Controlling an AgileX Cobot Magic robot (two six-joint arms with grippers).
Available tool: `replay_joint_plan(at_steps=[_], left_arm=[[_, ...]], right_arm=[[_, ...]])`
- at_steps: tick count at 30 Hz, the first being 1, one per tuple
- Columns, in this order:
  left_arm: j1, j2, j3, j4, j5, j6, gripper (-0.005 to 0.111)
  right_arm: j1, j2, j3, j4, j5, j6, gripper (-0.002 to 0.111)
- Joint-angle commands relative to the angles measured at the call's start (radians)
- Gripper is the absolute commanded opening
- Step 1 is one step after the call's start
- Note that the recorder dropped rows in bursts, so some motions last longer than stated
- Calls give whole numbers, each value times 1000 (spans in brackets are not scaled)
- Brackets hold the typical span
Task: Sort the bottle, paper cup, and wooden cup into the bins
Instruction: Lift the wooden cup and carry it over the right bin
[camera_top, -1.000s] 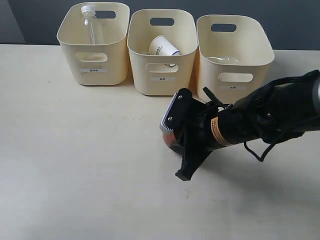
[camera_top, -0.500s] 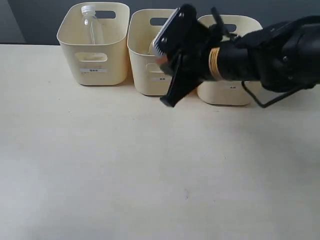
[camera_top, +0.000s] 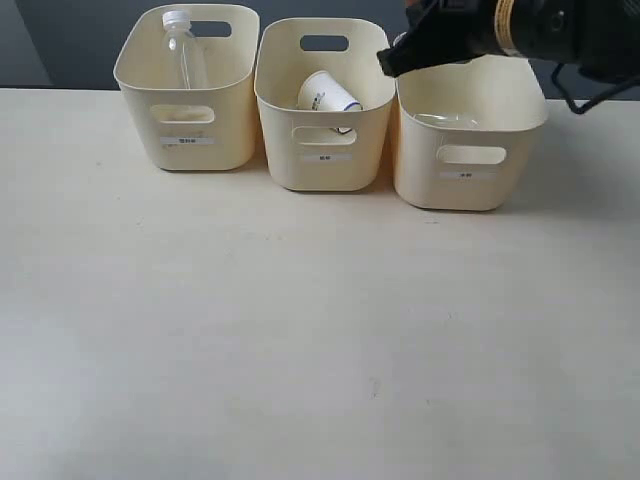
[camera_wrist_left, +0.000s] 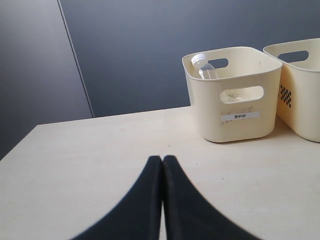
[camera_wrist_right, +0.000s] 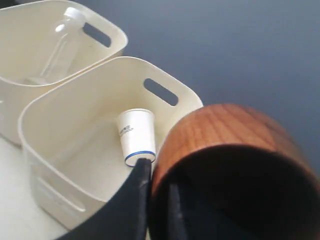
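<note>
Reddish-brown wooden cup (camera_wrist_right: 225, 150): pinched at its rim by your right gripper (camera_wrist_right: 157, 197), aloft by the right bin (camera_top: 480, 120). Clear bottle (camera_top: 183, 50): standing in the left bin (camera_top: 150, 110). White paper cup (camera_top: 327, 95): lying in the middle bin (camera_top: 290, 150). Your left gripper (camera_wrist_left: 162, 165): fingers pressed together, empty.

The wooden cup (camera_wrist_right: 225, 130) is glossy, grained wood; the bins (camera_top: 275, 150) smooth plastic.

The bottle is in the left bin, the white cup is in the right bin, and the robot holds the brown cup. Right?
Almost. The paper cup lies in the middle bin, not the right one, as the exterior view shows. The bottle is in the left bin, and the right gripper holds the wooden cup.
</note>
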Motion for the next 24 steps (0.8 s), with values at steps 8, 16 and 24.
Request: replay_joint_plan(at_steps=[8,16,24], left_arm=[[0,-5,2,0,-7,-1,0],[0,-5,2,0,-7,-1,0],[0,-5,2,0,-7,-1,0]], right_arm=[[-107,162,-117,66,0,-1,-1],[-148,313,-199,66,-47,-1,-1],[-174,421,-228,82,-74,-1,-1]])
